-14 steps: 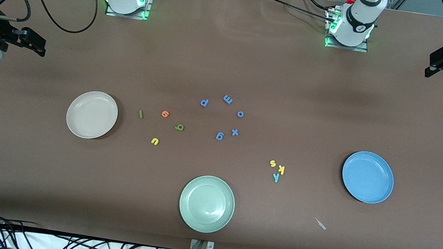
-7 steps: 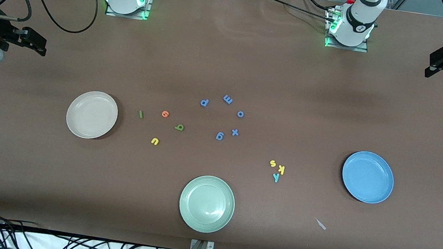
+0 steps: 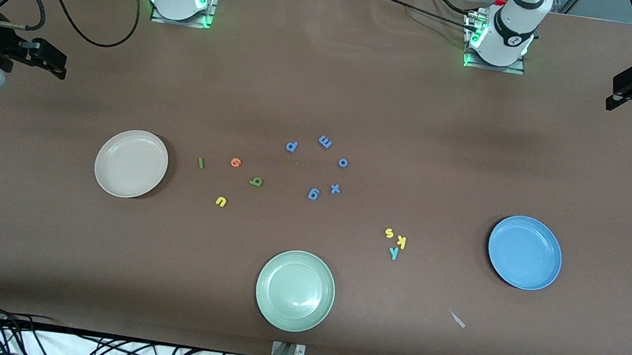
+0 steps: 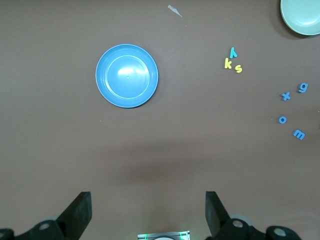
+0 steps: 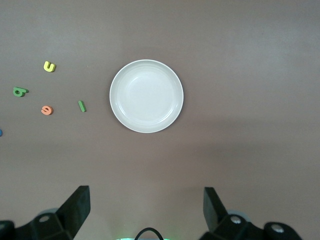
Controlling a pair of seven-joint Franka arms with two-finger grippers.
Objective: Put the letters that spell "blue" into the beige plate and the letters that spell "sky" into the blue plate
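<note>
Near the beige plate (image 3: pixel 131 164) lie the green "l" (image 3: pixel 201 163), orange "e" (image 3: pixel 236 162), olive "b" (image 3: pixel 256 181) and yellow "u" (image 3: pixel 221 201). Yellow "s" (image 3: pixel 389 233), yellow "k" (image 3: pixel 401 241) and teal "y" (image 3: pixel 393 252) cluster beside the blue plate (image 3: pixel 524 252). My right gripper (image 5: pixel 146 207) hangs open and empty high over the table at the right arm's end, with the beige plate (image 5: pixel 146 96) in its view. My left gripper (image 4: pixel 148 210) hangs open and empty high over the left arm's end, looking down on the blue plate (image 4: pixel 127 75).
A pale green plate (image 3: pixel 295 291) sits near the front edge, midway along the table. Several all-blue letters (image 3: pixel 314 193) lie in the middle, between the two letter groups. A small grey scrap (image 3: pixel 457 320) lies nearer the front camera than the blue plate.
</note>
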